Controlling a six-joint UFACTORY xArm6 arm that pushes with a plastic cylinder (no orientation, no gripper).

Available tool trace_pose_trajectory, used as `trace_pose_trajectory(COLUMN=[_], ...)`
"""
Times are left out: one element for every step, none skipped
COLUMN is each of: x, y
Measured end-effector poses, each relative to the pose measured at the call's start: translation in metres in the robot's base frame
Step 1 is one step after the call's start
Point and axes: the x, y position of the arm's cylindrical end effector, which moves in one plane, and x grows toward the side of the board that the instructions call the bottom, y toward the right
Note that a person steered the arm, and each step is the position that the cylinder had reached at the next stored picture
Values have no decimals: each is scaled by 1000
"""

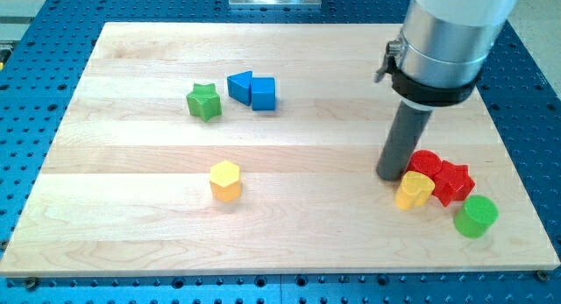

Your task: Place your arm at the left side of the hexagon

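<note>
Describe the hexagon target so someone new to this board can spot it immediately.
Start at the pale wooden board on the blue perforated table, and look at its lower half, on the view's left of centre. The yellow six-sided hexagon block stands alone there, far from my tip. The other yellow block is rounder and sits packed against red blocks at the view's right.
</note>
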Motion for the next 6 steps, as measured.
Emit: trace_pose_trajectory(x=[29, 43, 71, 91, 59, 31], y=[-27, 10, -47, -179, -282, -232])
